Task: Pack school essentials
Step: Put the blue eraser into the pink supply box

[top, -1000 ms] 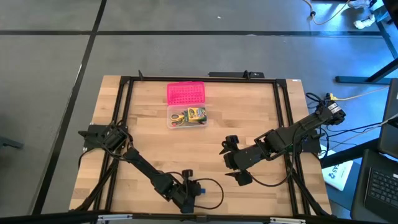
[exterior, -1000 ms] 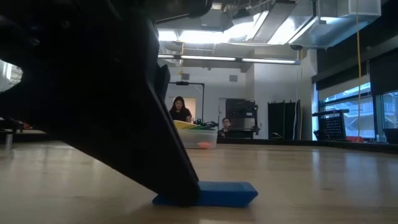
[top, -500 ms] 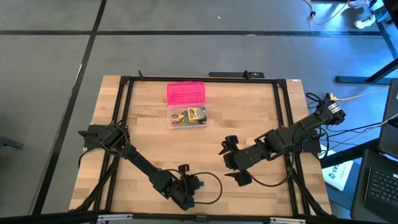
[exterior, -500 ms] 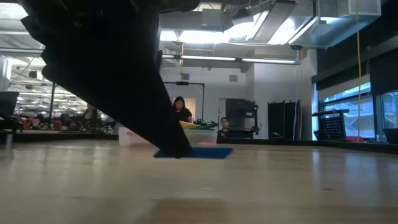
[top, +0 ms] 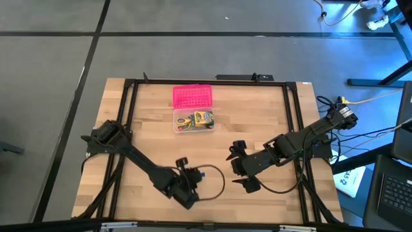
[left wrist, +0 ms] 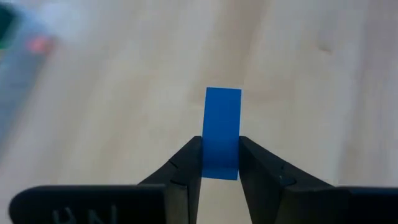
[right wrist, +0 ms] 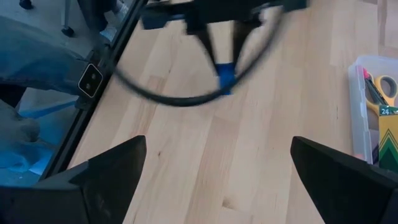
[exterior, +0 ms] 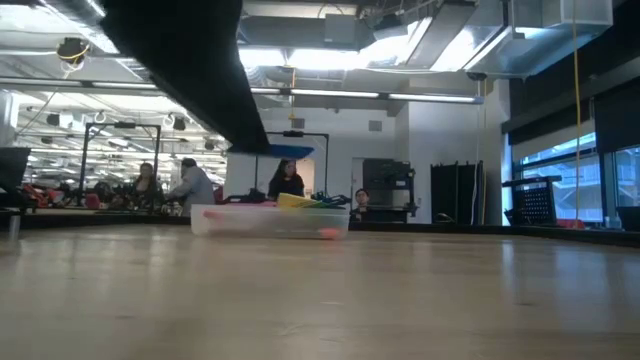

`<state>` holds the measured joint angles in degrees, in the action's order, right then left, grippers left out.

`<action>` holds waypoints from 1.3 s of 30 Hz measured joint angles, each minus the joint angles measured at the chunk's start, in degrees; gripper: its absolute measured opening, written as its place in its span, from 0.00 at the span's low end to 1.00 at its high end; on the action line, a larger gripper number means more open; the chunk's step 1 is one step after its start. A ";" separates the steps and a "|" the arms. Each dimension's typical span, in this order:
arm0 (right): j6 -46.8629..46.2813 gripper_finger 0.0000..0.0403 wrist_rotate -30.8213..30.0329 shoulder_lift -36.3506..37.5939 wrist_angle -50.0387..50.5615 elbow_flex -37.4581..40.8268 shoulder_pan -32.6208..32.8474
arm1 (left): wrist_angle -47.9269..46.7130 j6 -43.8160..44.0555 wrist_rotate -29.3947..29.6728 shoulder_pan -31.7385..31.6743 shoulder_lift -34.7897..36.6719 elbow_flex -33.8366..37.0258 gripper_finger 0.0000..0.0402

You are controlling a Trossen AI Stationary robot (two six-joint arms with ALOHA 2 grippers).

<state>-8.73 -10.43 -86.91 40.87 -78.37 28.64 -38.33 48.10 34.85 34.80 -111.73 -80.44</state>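
A small blue eraser (left wrist: 222, 121) is in my left gripper (left wrist: 221, 163), which is shut on it above the table's near middle (top: 190, 175). In the low view the eraser (exterior: 290, 152) hangs well above the wood. The clear plastic box (top: 193, 121) stands farther off with yellow-handled scissors (top: 183, 122) and the green-yellow crayon box (top: 203, 118) in it. Its pink lid (top: 192, 96) lies flat just behind it. My right gripper (top: 239, 169) waits open right of centre. Pencils, pen and notepad I cannot make out. My left gripper pinches the eraser's lower end (left wrist: 221, 167) between its two fingertips (left wrist: 186, 163), one on each narrow side. Most of the eraser's length sticks out beyond the tips. The eraser is lifted clear of the table.
Bare wood lies between the left gripper and the clear box (right wrist: 372, 106). A black cable (top: 215, 183) loops by the left wrist. A black frame (top: 129, 103) runs along the table's sides. People (exterior: 190, 185) sit in the room beyond the far edge.
My left gripper has risen from the tabletop and moved toward the far edge, staying shut on the eraser. The eraser, which lay flat on the wood a second ago, is now lifted clear and carried toward the clear box.
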 joint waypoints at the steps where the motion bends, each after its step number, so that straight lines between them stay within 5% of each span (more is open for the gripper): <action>1: 0.02 0.99 -0.01 0.00 -0.01 0.00 0.00 | -1.84 1.06 0.51 -0.43 0.73 0.00 0.22; 11: 0.03 0.99 -0.01 0.00 -0.51 0.00 0.00 | -13.34 10.27 4.93 -5.96 7.08 -0.07 0.22; 23: 0.06 0.99 -0.01 0.00 -0.85 0.00 -0.02 | -21.53 10.33 5.17 -14.83 11.19 -0.09 0.22; 39: 0.03 0.99 -0.02 0.00 -1.25 0.00 -0.01 | -26.57 5.05 -2.18 -29.71 10.92 3.90 0.22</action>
<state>-8.71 -10.45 -86.91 39.62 -78.37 28.63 -64.91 53.15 32.66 5.09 -100.82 -76.54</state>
